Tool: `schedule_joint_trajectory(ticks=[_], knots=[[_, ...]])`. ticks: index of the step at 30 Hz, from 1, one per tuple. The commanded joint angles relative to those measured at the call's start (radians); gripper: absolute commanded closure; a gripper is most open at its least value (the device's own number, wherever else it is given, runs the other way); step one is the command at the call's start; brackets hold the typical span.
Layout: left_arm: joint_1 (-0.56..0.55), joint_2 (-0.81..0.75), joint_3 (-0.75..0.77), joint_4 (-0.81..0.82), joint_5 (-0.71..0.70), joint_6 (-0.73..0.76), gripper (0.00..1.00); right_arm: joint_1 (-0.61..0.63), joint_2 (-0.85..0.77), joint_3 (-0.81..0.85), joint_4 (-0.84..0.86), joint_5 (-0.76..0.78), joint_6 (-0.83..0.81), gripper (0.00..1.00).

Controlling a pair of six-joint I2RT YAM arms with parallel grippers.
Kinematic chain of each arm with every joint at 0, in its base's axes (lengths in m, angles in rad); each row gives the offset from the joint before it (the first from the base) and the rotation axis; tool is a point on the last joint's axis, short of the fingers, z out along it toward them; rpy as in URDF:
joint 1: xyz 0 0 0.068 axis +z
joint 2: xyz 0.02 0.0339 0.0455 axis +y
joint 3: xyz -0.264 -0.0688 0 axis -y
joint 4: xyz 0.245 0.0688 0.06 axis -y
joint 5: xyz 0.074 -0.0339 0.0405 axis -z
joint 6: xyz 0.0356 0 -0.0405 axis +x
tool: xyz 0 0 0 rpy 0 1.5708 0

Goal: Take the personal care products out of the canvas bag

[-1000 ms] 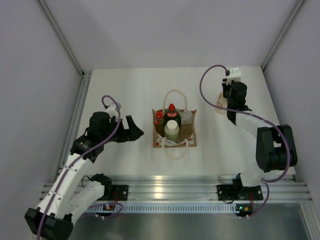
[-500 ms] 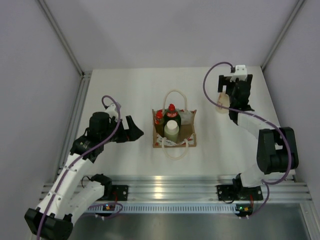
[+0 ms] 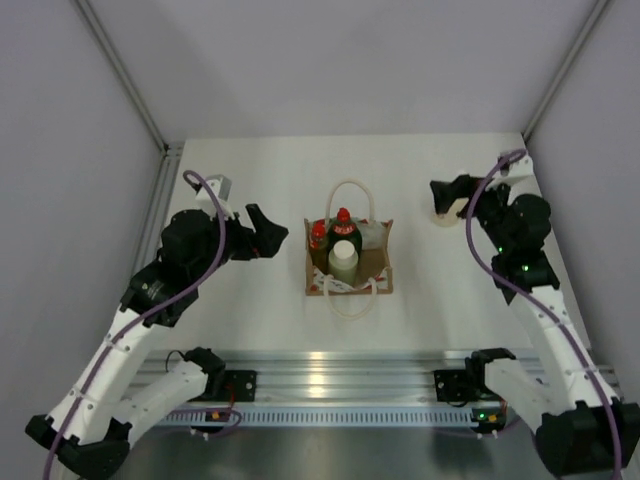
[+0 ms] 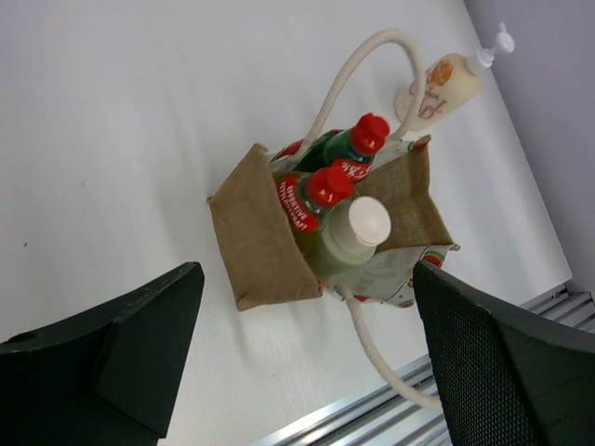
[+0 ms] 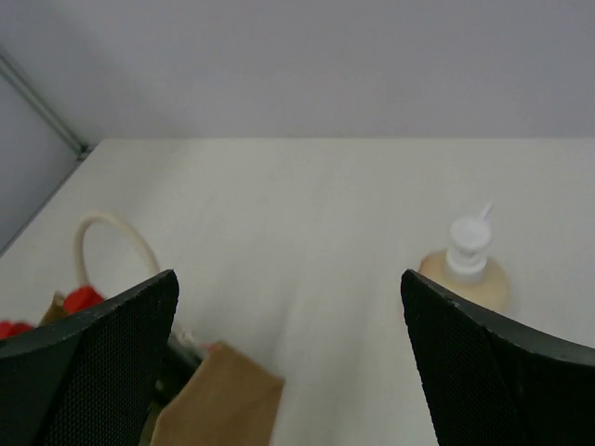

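The canvas bag stands open mid-table with its loop handles sticking up and out. Three personal care products stand inside it: a dark green bottle with a red cap, a slim one with a red cap and a pale one with a white cap. A cream pump bottle stands on the table to the bag's right. My left gripper hovers open just left of the bag, looking down on it. My right gripper is open beside the cream bottle, holding nothing.
The back wall and the side rails enclose the white table. An aluminium rail runs along the near edge by the arm bases. The bag's near handle trails toward that rail.
My right gripper has opened, left the cream bottle standing on the table and moved up. My left arm has shifted slightly up and back, staying open.
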Motion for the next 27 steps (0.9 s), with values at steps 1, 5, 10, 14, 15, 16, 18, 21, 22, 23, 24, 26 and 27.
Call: schedule_joint_trajectory(ticks=[1,5,10,14,15,16,18,21,22,23,24,26,27], knots=[[-0.139,0.077,0.069,0.099,-0.232,-0.008,0.02,0.007,-0.136,-0.152,-0.177,-0.179,0.104,0.0],[-0.445,0.202,0.114,0.14,-0.657,0.048,0.02,0.008,-0.296,-0.239,-0.314,-0.176,0.121,0.01],[-0.547,0.322,0.097,0.269,-0.866,0.085,0.02,0.007,-0.463,-0.282,-0.384,-0.166,0.152,0.0],[-0.585,0.396,0.06,0.391,-0.95,0.09,0.02,0.008,-0.505,-0.279,-0.389,-0.163,0.172,0.01],[-0.589,0.405,0.043,0.418,-0.97,0.094,0.02,0.008,-0.505,-0.278,-0.389,-0.162,0.174,0.01],[-0.589,0.41,-0.004,0.453,-0.969,0.107,0.02,0.008,-0.504,-0.276,-0.389,-0.159,0.172,0.0],[-0.589,0.401,-0.07,0.623,-0.94,0.171,0.03,0.008,-0.499,-0.275,-0.389,-0.151,0.16,0.0],[-0.589,0.378,-0.185,0.808,-0.889,0.237,0.08,0.008,-0.494,-0.276,-0.389,-0.14,0.152,0.01],[-0.589,0.376,-0.201,0.838,-0.882,0.251,0.09,0.008,-0.494,-0.276,-0.389,-0.14,0.152,0.01],[-0.587,0.376,-0.217,0.864,-0.879,0.26,0.12,0.007,-0.496,-0.278,-0.389,-0.142,0.152,0.01],[-0.587,0.379,-0.233,0.884,-0.869,0.291,0.12,0.008,-0.499,-0.279,-0.389,-0.142,0.152,0.0],[-0.587,0.388,-0.238,0.924,-0.859,0.311,0.15,0.008,-0.507,-0.284,-0.388,-0.142,0.155,0.01],[-0.587,0.394,-0.242,0.938,-0.851,0.335,0.16,0.007,-0.511,-0.285,-0.388,-0.142,0.155,0.01]])
